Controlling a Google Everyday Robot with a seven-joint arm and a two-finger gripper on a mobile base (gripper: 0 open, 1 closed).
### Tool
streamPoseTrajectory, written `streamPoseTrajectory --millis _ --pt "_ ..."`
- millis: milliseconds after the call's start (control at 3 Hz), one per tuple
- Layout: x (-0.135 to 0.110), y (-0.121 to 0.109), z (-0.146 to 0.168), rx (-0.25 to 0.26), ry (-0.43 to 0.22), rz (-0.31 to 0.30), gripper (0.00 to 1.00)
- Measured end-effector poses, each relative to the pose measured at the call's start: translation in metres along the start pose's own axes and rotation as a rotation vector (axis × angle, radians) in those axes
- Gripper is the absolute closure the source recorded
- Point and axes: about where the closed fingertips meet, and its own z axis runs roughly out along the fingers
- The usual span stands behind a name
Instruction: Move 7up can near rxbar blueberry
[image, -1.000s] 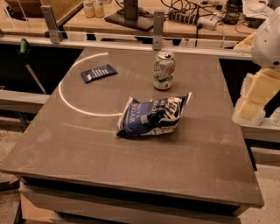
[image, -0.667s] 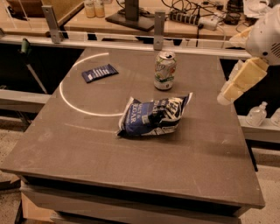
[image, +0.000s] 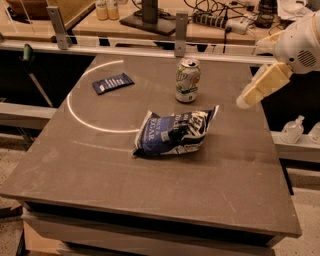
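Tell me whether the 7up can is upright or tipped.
Upright: the can stands on its base on the table, silver top up. The hand hangs to its right in view, apart.

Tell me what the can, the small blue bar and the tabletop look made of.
Can: metal, likely aluminium; shiny silver top, printed sides. Bar: thin plastic or foil wrapper, probably; flat, slight sheen. Tabletop: matte dark brown, perhaps laminate; faint scuffs and a white arc. The gripper hangs right of the can, near the table's right edge.
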Motion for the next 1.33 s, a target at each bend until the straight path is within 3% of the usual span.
streamPoseTrajectory --millis 333,667,1333 --pt "-0.003 -0.002 0.013 -0.004 -0.045 0.003 0.0" --pt "-0.011 -0.018 0.041 -0.011 -0.14 0.028 0.0" --pt "-0.03 -0.05 0.106 -0.084 -0.284 0.095 0.0"
